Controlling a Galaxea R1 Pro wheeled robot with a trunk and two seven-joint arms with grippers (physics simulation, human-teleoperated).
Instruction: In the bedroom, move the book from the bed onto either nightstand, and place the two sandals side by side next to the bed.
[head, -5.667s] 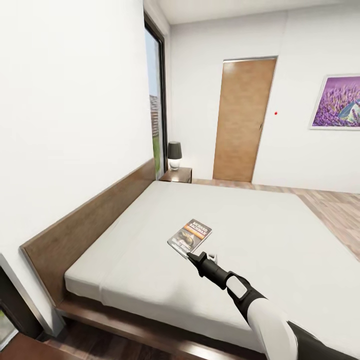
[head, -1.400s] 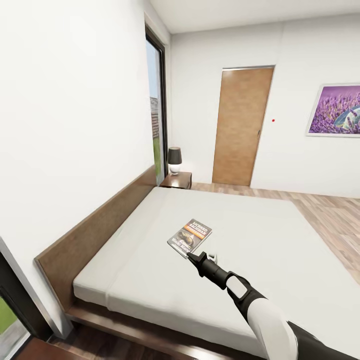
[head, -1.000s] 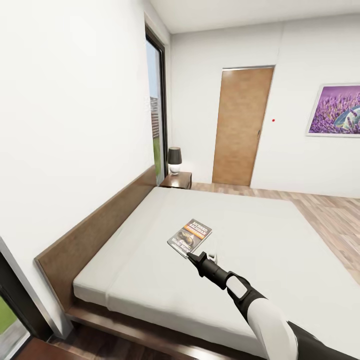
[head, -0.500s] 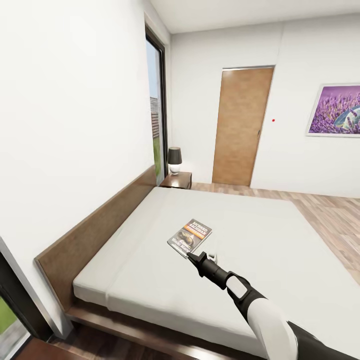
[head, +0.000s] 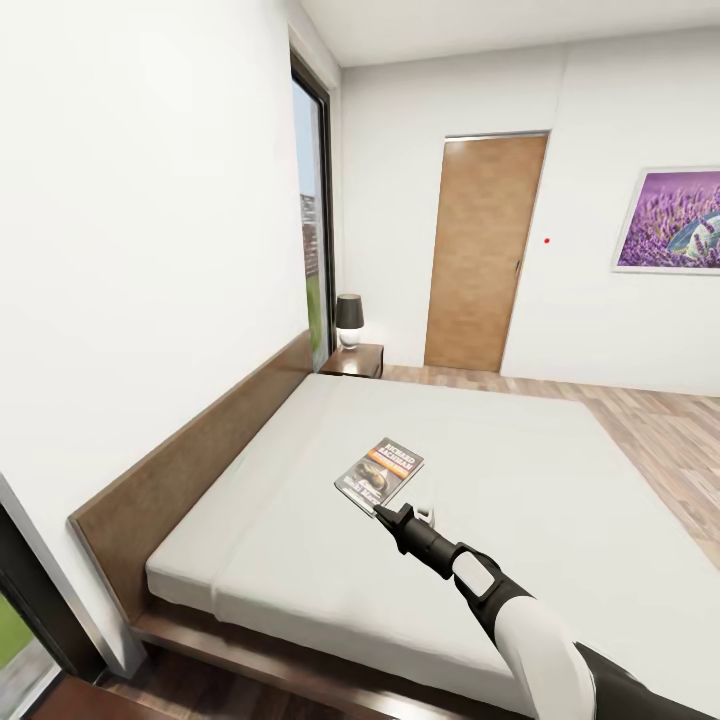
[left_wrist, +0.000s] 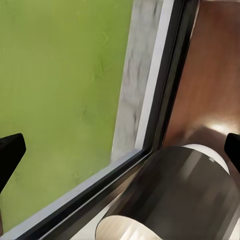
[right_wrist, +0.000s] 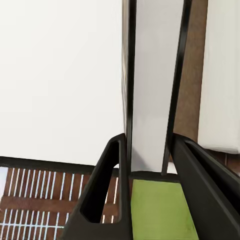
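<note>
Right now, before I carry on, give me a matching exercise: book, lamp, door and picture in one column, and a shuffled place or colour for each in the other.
Column one:
1 book
2 lamp
3 door
4 picture

Column two:
A purple, on the wall right of the door
B on the nightstand by the window
C brown wood, shut
D at the right fingers, over the bed

Pairs: 1-D, 2-B, 3-C, 4-A
</note>
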